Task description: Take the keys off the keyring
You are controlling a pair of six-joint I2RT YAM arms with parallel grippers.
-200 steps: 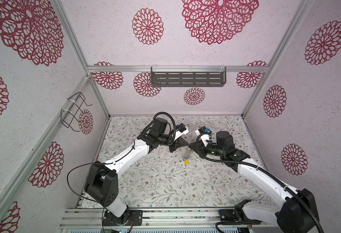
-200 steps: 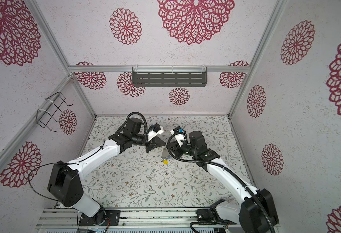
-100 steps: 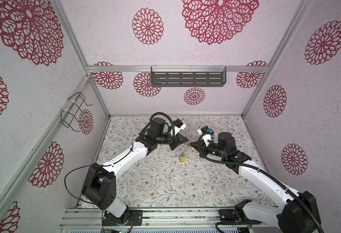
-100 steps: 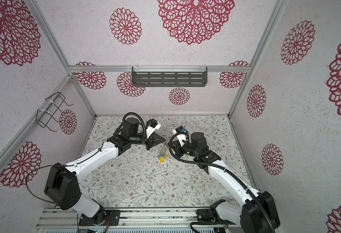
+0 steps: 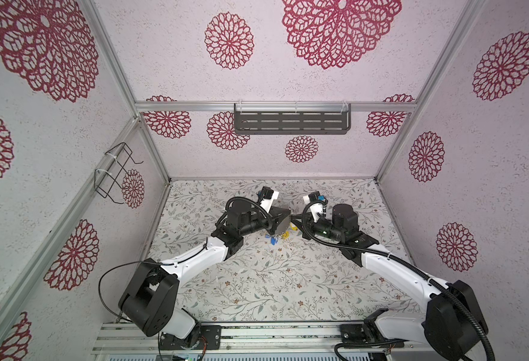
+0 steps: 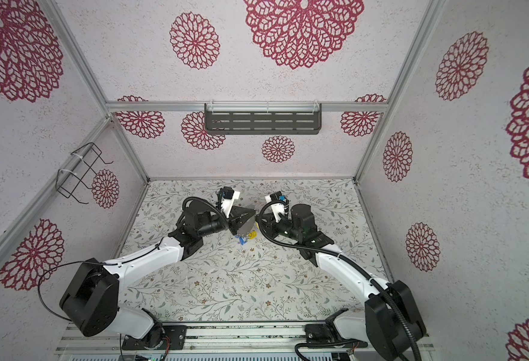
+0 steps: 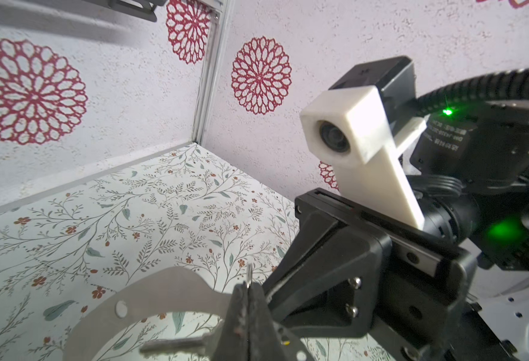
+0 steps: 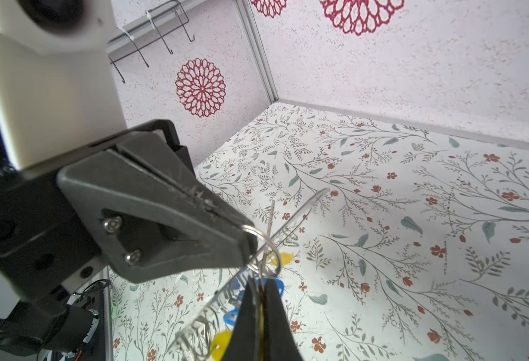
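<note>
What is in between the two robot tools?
A small silver split ring, pinched by the left tool and reaching the right tool tips; the right wrist view shows it.

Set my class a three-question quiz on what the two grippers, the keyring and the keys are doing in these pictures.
1. True or false: the keyring lies loose, with no gripper on it.
2. Which colours are the keys at it? A blue and yellow; B red and green; C black and white.
3. Fill in: the right gripper is ___ (open or shut).
Key: 1 false, the left gripper is shut on it. 2 A. 3 shut, apparently pinching one of the keys.
</note>
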